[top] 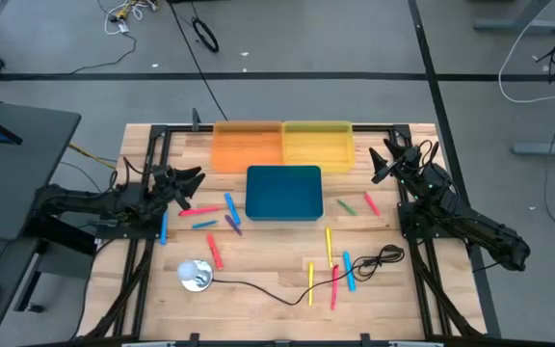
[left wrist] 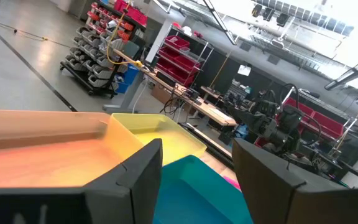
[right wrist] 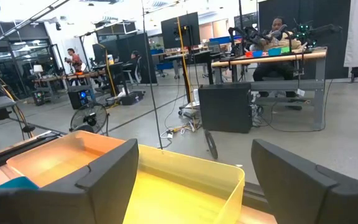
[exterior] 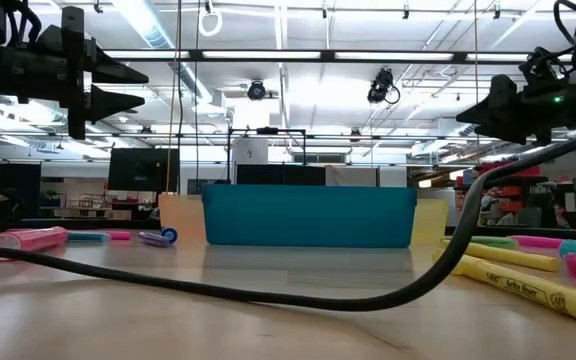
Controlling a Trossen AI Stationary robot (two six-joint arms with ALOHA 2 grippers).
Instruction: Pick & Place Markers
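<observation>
Waiting arms: both dark arms hang above the light wooden slatted table [top: 268, 265], neither touching anything.
Left gripper: left gripper [top: 197, 180] at nine o'clock of the table, raised over the pink and blue markers there; jaws parted, nothing between them, seen in the left wrist view [left wrist: 197, 171] and the low view [exterior: 138, 88].
Right gripper: right gripper [top: 378, 164] at two o'clock, just beside the yellow bin's end; fingers spread wide and empty in the right wrist view [right wrist: 194, 171].
Markers: short thin plastic markers [top: 224, 214] in pink-red, blue, yellow, green and purple lie flat and scattered on the tabletop, none in a bin.
Left cluster: pink, blue and purple sticks at eight to nine o'clock of the blue bin; one pink marker [top: 216, 253] lies farther toward seven o'clock.
Right cluster: green and pink sticks at three o'clock of the blue bin; yellow, blue and red ones at five o'clock, near the thin black cable [top: 287, 294].
Bins: translucent orange plastic bin [top: 247, 146] and translucent yellow plastic bin [top: 318, 145] sit side by side at twelve o'clock, touching; opaque teal-blue rectangular bin [top: 283, 192] sits just in front of them at centre.
Other: small round white and silver object [top: 196, 275] at seven o'clock, at the cable's end.
</observation>
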